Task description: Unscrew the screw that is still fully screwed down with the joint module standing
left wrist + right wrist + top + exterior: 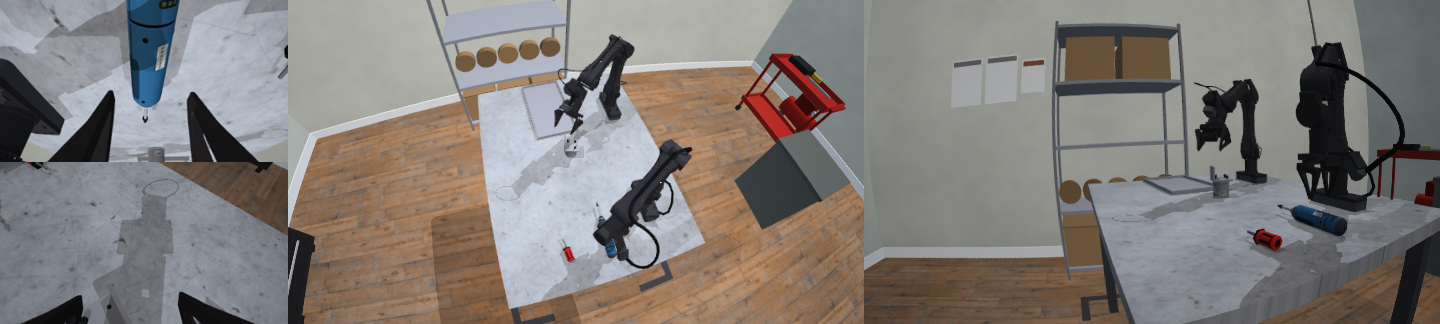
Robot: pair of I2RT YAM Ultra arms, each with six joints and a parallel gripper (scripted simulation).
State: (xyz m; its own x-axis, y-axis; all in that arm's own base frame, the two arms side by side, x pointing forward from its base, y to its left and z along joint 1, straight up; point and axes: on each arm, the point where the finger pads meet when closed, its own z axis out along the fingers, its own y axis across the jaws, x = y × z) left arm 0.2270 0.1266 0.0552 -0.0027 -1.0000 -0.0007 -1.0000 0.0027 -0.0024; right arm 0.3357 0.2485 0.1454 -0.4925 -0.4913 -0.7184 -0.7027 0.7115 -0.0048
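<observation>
The electric screwdriver (610, 249) (1319, 220) (148, 65) lies on the table with its bit toward the joint module. My left gripper (1318, 193) (151, 95) is open above the front end of its barrel, with nothing between the fingers. The joint module (571, 153) (1221, 189) (156, 155) stands upright, with the bracket (1212, 173) (99, 310) rising at its top. Small dark screw heads show on top; which is fully down cannot be told. My right gripper (565, 129) (1210, 149) (132, 299) is open and empty, above and beside the module.
A red screwdriver (569, 254) (1268, 240) (35, 164) lies beside the electric one, near the table's front end. A shallow grey tray (548, 110) (1176, 184) lies behind the module. The right arm's base stands near the module, the left arm's near the electric screwdriver.
</observation>
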